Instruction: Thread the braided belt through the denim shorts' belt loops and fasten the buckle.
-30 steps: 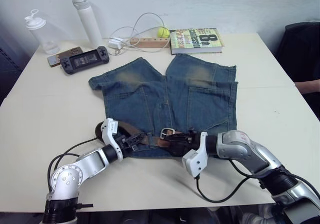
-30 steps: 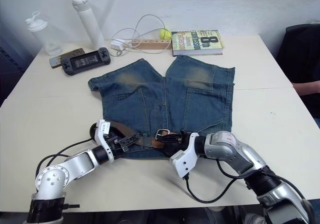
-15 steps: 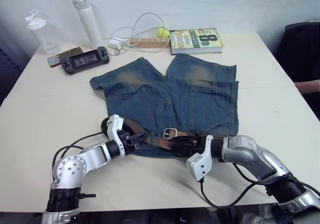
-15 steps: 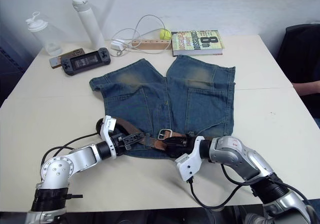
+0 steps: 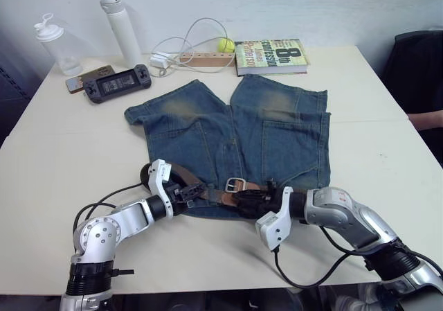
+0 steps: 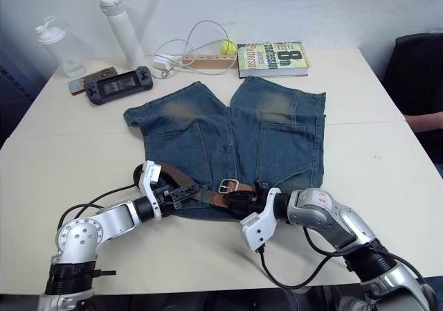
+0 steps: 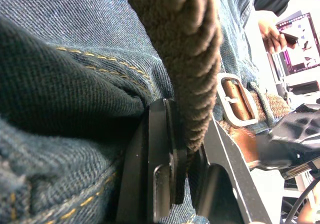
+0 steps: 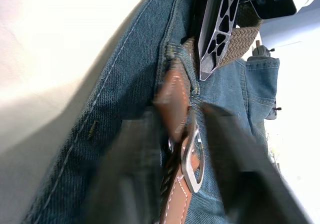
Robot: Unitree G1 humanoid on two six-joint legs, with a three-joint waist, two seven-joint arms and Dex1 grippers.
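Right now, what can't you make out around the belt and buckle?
- Buckle prong: too small in the head views; in the right wrist view, blurred and partly behind the tan tip.
- Belt loops: too small in the head views to count how many the belt passes.
- Right gripper: whether it pinches the tip, its own blurred fingers cover the contact.
- Belt's far run: hidden under the left gripper.
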